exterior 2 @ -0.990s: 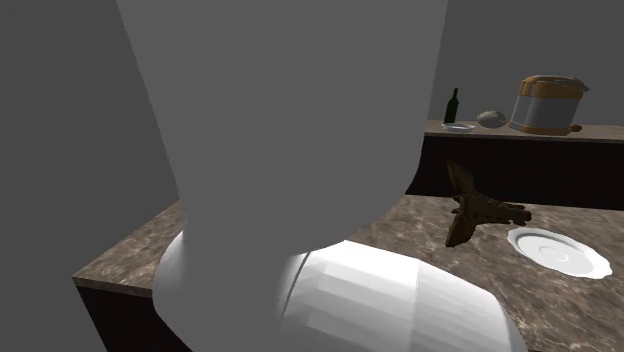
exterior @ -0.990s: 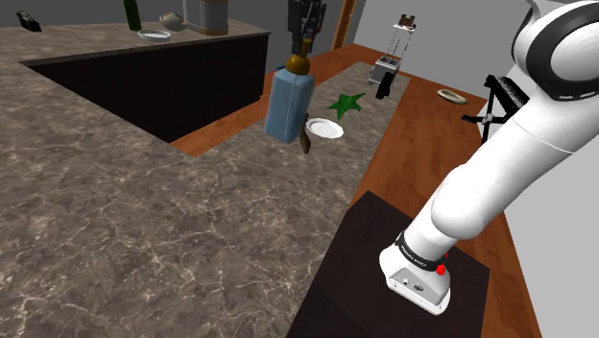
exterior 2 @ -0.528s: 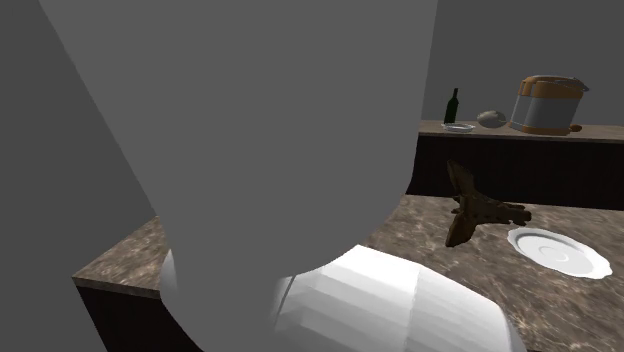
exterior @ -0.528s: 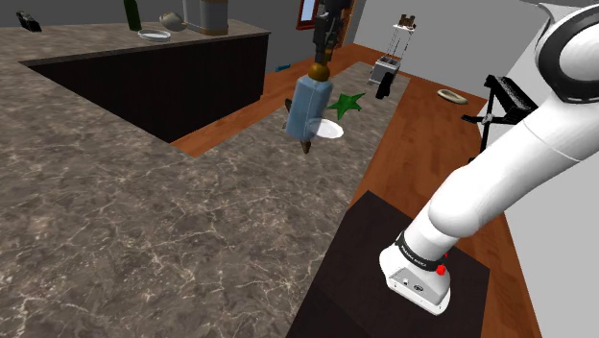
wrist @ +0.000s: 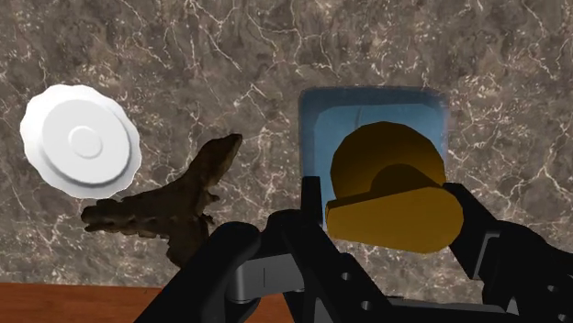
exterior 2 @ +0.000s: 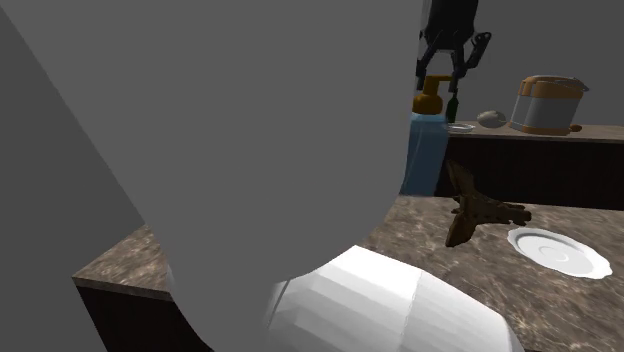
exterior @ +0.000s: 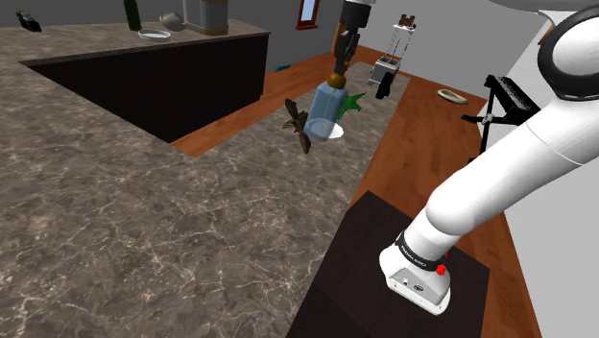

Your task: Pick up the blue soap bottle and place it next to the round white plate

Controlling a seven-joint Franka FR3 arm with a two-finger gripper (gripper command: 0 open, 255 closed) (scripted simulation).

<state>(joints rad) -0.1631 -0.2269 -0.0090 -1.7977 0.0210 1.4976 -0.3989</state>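
Blue soap bottle point(wrist: 367, 105) aloft, hand point(wrist: 390, 211) pinching its pump point(wrist: 386, 170); brown winged figure point(wrist: 170, 206) (bird-like) between bottle and white plate point(wrist: 81, 139).

No text, label, brand, number or sign can be read in any view. The dark band point(exterior: 419, 253) around the arm's foot, just above the stand point(exterior: 355, 259), carries faint pale marks, too small to tell whether they are lettering.
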